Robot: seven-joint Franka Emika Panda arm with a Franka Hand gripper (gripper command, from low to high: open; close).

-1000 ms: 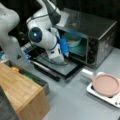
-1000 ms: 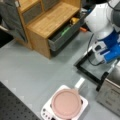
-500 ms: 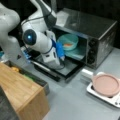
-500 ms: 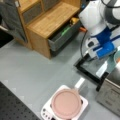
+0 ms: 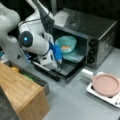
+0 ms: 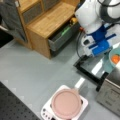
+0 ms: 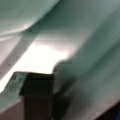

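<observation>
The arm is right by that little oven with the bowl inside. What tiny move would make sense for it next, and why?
Probably a slight pull back from the oven. The end effector sits over the open door, just beside the teal bowl, which rests inside on the oven tray with something orange in it. The wrist view shows teal surface very close up, with a bright patch and a dark shape, so backing away slowly would likely avoid nudging the bowl.
</observation>
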